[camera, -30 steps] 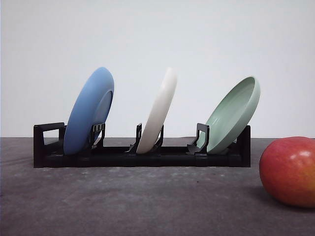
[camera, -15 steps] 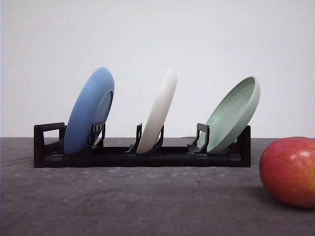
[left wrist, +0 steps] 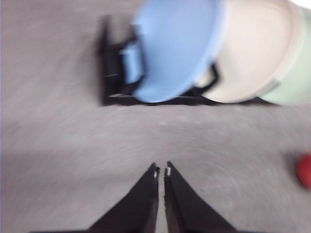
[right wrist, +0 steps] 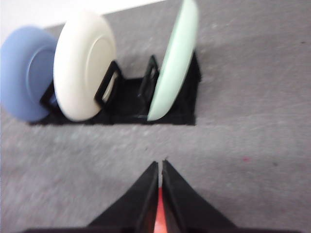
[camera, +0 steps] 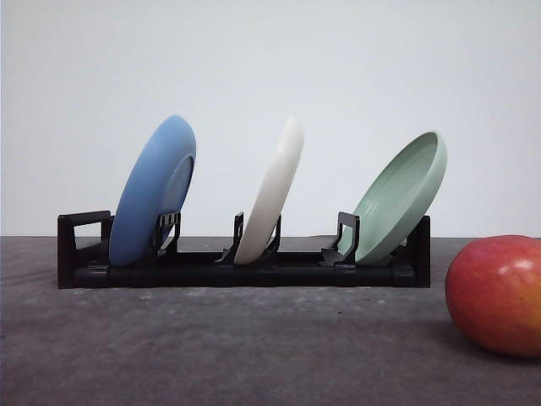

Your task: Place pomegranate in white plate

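The pomegranate [camera: 496, 293], red with orange patches, rests on the grey table at the front right, cut off by the frame edge. The white plate [camera: 272, 189] stands on edge in the middle slot of a black rack [camera: 245, 269]. In the left wrist view my left gripper [left wrist: 161, 171] is shut over bare table, short of the rack, with the white plate [left wrist: 252, 53] beyond it and the pomegranate [left wrist: 305, 170] far off to one side. My right gripper [right wrist: 159, 163] is shut, a sliver of the red pomegranate [right wrist: 158, 213] showing beneath its fingers; the pale green plate [right wrist: 83, 65] stands ahead.
A blue plate [camera: 154, 191] leans in the rack's left slot and a pale green plate [camera: 401, 196] in its right slot. Grey table [camera: 211, 347] stretches in front of the rack. A plain white wall stands behind.
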Motion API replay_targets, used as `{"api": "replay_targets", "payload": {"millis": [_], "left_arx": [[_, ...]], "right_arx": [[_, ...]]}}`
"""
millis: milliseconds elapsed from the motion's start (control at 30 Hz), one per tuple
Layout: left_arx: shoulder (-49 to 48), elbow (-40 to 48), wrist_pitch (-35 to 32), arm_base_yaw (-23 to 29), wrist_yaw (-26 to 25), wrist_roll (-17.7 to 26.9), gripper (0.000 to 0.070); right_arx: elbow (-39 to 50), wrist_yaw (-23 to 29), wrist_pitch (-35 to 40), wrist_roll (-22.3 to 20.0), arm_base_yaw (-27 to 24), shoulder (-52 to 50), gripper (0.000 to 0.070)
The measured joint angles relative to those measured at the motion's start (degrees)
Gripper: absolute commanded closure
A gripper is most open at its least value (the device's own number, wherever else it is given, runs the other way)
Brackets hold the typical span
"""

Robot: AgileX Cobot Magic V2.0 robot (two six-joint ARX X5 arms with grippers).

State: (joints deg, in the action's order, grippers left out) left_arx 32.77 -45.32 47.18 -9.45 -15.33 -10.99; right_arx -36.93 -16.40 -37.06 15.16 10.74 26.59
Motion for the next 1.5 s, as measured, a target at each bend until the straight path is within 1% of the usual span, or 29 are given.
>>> {"api": "replay_targets", "payload": {"millis": [167, 267, 300, 333, 400, 433, 467, 500, 533, 700, 833, 967, 1133, 1233, 1333, 1500], "left_arx": [[1.9, -0.1, -1.2, -6.2, 0.0, 5.8, 0.0699], [2.4, -0.1, -1.3, -8.8, 0.1, 10.2, 0.0698], [2.5, -0.1, -1.3, -9.3, 0.1, 11.6, 0.0683], [2.5, -0.1, -1.3, -9.6, 0.1, 12.9, 0.0646], [2.5, -0.1, -1.7, -10.0, 0.2, 14.5, 0.0455], [2.5, -0.1, -2.0, -10.2, 0.2, 15.2, 0.0351], [2.5, -0.1, -2.5, -10.3, 0.2, 15.8, 0.0312], [2.5, -0.1, -2.9, -10.4, 0.2, 16.3, 0.0297], [2.5, -0.1, -3.1, -10.5, 0.1, 16.6, 0.0306], [2.5, -0.1, -4.5, -11.7, -1.0, 17.3, 0.0307], [2.7, -0.1, -8.2, -13.7, -1.0, 17.4, 0.0307], [5.0, -0.2, -14.1, -17.2, -1.1, 17.4, 0.0307], [11.3, -0.2, -22.8, -21.6, -0.9, 17.4, 0.0308], [16.1, -0.2, -27.9, -24.1, 1.0, 17.4, 0.0310], [21.1, -0.2, -33.5, -26.7, 3.9, 17.3, 0.0310], [30.1, -0.2, -43.3, -30.6, 8.3, 15.1, 0.0311]], "right_arx": [[0.0, -0.1, 0.0, -3.0, 5.1, 0.5, 0.0691], [0.0, -0.1, 0.0, -5.7, 6.6, 0.5, 0.0691], [0.0, -0.1, 0.0, -6.4, 6.8, 0.5, 0.0681], [0.0, -0.1, 0.0, -6.9, 6.8, 0.5, 0.0658], [0.0, -0.1, 0.0, -7.7, 6.8, 0.5, 0.0493], [0.0, 0.0, 0.0, -8.1, 6.8, 0.5, 0.0398], [0.0, 0.0, 0.1, -8.3, 6.8, 0.5, 0.0351], [0.0, 0.0, 0.2, -8.6, 6.8, 0.5, 0.0328], [0.0, 0.0, 0.3, -8.7, 6.8, 0.5, 0.0328], [0.0, 0.0, 0.3, -8.9, 6.8, 0.5, 0.0328], [0.0, -0.1, 0.3, -8.9, 6.8, 0.5, 0.0328], [0.0, -0.1, 0.4, -8.9, 6.8, 0.5, 0.0328], [0.0, -0.1, 0.4, -8.9, 6.8, 0.5, 0.0328], [0.0, -0.1, 0.4, -8.9, 6.8, 0.5, 0.0328], [0.0, -0.1, 0.4, -8.9, 6.8, 0.5, 0.0329], [0.0, 0.0, 0.4, -8.9, 6.8, 0.5, 0.0329]]}}
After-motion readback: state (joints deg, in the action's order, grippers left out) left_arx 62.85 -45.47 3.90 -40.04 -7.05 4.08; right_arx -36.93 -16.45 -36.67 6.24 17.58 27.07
